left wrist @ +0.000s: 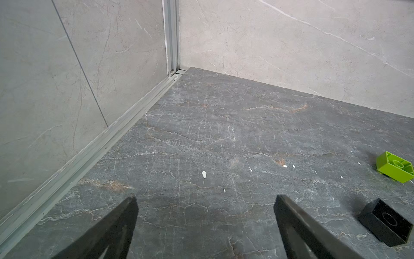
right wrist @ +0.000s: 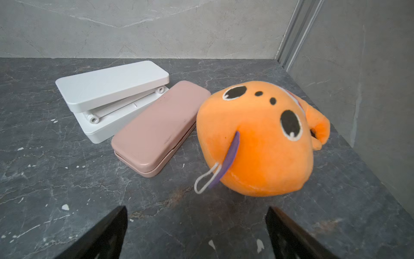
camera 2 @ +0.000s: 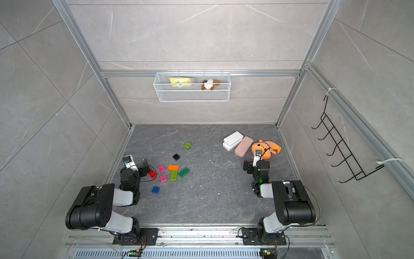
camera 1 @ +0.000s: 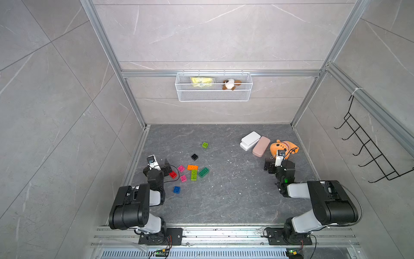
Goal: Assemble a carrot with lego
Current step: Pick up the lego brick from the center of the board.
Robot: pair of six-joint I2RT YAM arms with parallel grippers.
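Operator, all positions below are read from the orange brick, which lies flat on the dark stone table.

**Grippers**
- Left gripper: the jaws are released and spread wide, with only bare table between the fingers. It hangs low to the left of the orange brick, and the red brick is just beside it.
- Right gripper: the jaws are also released and hold nothing. It stands well to the right of the orange brick and points at the orange plush toy. Beside the toy, the pink case touches the white case, whose lid stands ajar.

**Lego**: none of it is joined yet, and you have every brick lying single on the table.
- Long lime brick: on the side of the orange brick nearer the arm bases. I cannot tell whether it touches or is just short.
- Dark green brick: just right of the orange brick, beside the long lime brick.
- First pink brick: just left of the orange brick.
- Second pink brick: left of it and nearer the bases.
- Blue brick: left of it and farther toward the bases.
- Black brick: near it, toward the back wall.
- Small lime brick: farther toward the back wall and slightly right.
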